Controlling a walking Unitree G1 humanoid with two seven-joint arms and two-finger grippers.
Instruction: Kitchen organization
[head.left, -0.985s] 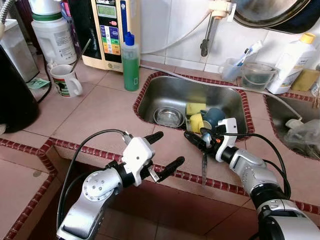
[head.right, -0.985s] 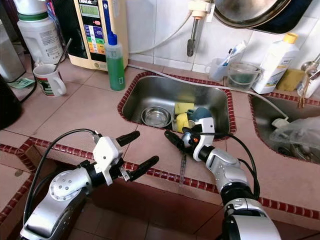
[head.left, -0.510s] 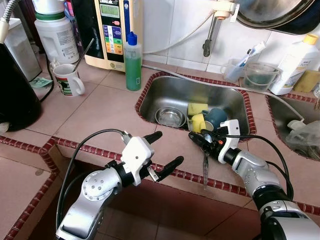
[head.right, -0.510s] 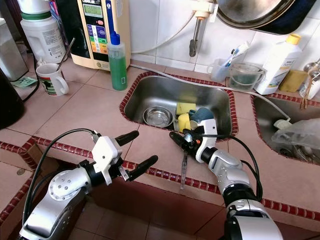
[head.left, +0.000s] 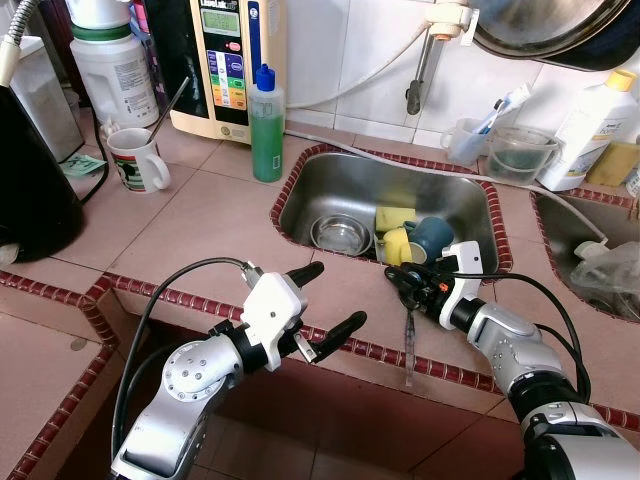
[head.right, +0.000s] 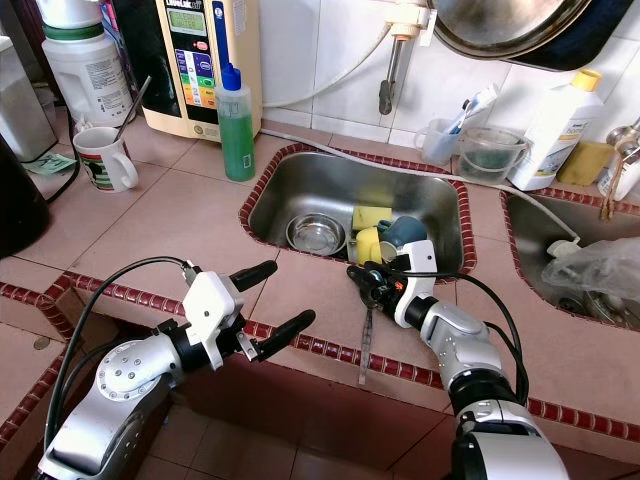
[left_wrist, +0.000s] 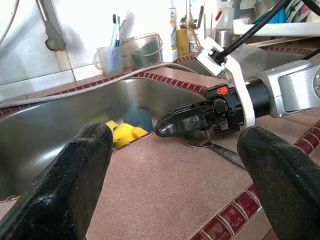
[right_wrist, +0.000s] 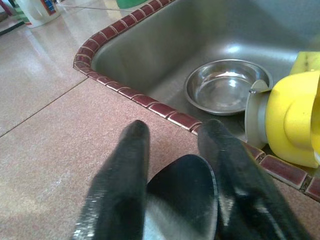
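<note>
**Counter and sink layout**

Sink (head.left: 470, 195) at 12 o'clock, holding bowl (head.left: 341, 234) with cups (head.left: 418, 238) just right of it. Spoon (head.left: 408, 335) on counter (head.left: 200, 225) in front of sink. Bottle (head.left: 265, 125) at 11 o'clock behind sink's left corner, mug (head.left: 137, 160) at 10 o'clock. Second sink (head.left: 560, 215) at 2 o'clock.

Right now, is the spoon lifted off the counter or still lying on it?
Lying on it. The spoon rests flat on the tiled counter, handle reaching the front edge, while the right gripper has its fingers around the bowl end.
</note>
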